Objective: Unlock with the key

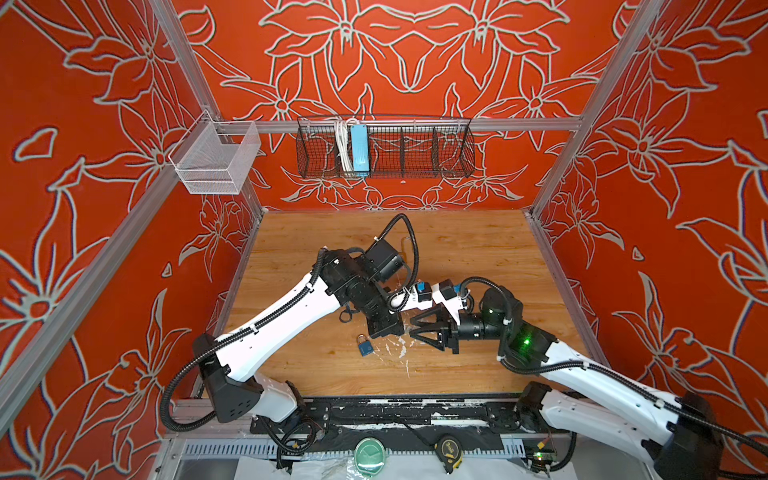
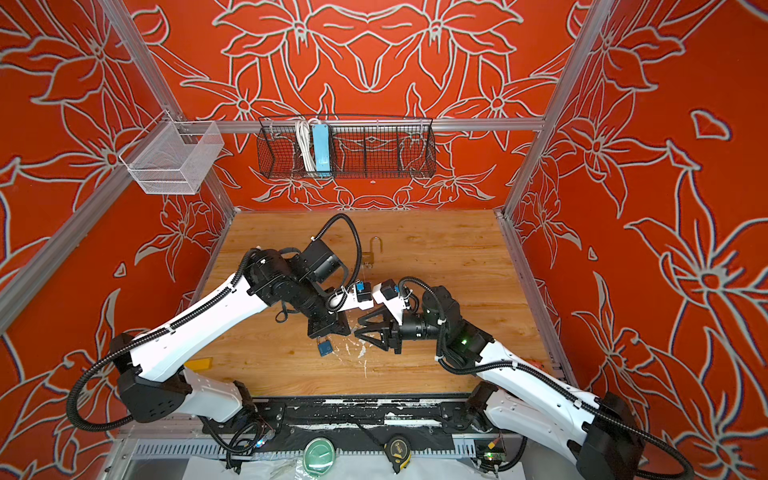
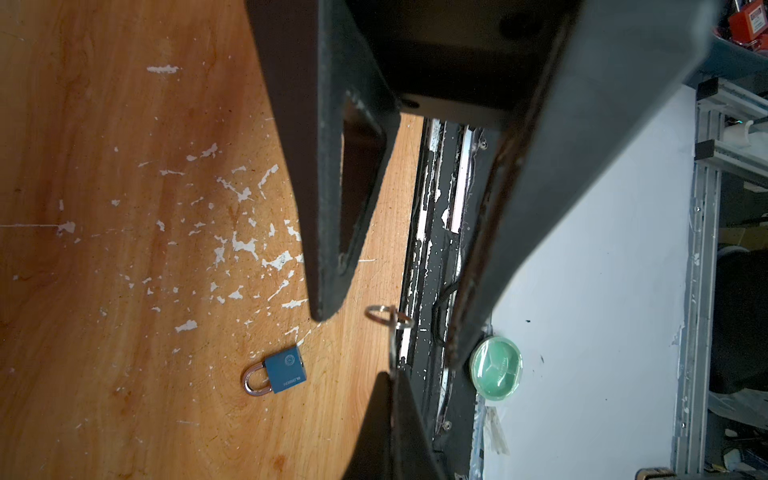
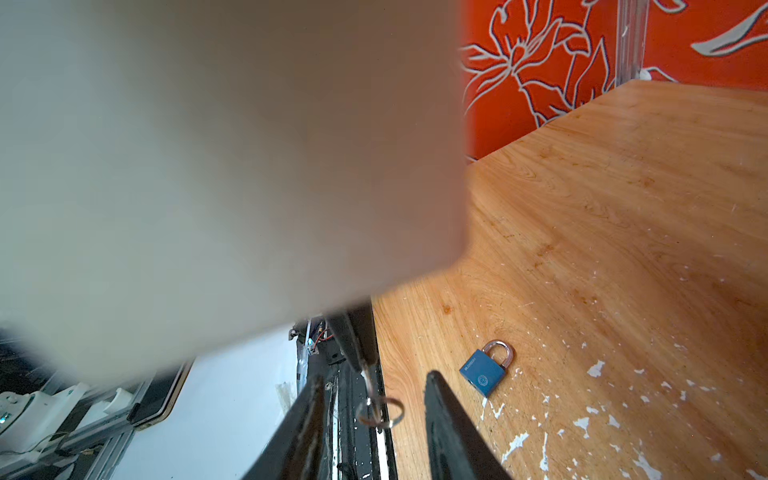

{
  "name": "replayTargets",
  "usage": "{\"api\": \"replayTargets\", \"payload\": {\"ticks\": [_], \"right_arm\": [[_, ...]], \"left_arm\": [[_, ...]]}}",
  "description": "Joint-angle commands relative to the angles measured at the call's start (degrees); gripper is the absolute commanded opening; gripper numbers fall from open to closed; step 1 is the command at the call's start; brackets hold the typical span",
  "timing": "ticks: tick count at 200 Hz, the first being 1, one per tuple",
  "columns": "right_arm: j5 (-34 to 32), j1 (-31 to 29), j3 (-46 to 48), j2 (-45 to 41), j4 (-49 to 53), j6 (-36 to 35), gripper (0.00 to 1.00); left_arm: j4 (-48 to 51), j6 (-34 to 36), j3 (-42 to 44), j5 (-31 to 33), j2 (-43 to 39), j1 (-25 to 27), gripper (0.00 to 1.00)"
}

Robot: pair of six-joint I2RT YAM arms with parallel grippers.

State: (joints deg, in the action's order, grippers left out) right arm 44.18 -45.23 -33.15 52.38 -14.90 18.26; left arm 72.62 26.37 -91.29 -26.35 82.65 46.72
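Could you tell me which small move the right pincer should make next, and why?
Probably close the right pincer on the silver key ring: the ring sits between its open jaws, on a thin metal key pinched by the shut left pincer.

Big blurred pale shape (image 4: 208, 166) blocks most of right wrist view. Small silver key (image 3: 392, 350): blade hidden inside left fingers (image 3: 380, 419). Brass padlock (image 2: 369, 259), counter (image 2: 440, 249) 12 o'clock, partly behind left arm (image 2: 208, 324).

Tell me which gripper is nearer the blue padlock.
Left. The left gripper hangs well above the blue padlock, pinching the key; the right gripper is farther off, open around the key ring.
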Motion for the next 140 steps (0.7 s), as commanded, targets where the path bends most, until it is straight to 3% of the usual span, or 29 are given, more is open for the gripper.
{"api": "replayTargets", "payload": {"ticks": [1,27,65,140], "right_arm": [[2.05,-0.82,-1.64,0.48,-2.49,-0.56,0.37],[1.74,-0.91,-2.05,0.83,-1.45,-0.99,0.36],[0.78,-0.95,-1.85,1.10,-1.03,-0.52,0.25],[1.35,-0.95,-1.70,0.29,-0.02,0.46,0.25]], "left_arm": [[-0.63,2.02,-0.75,-1.94,-1.57,0.35,0.00],[-0.94,2.17,-0.77,-2.13,-1.87,0.35,0.00],[-1.07,2.46,-0.62,-1.89,-2.13,0.31,0.00],[-2.46,2.72,0.06,-1.56,-3.09,0.30,0.00]]}}
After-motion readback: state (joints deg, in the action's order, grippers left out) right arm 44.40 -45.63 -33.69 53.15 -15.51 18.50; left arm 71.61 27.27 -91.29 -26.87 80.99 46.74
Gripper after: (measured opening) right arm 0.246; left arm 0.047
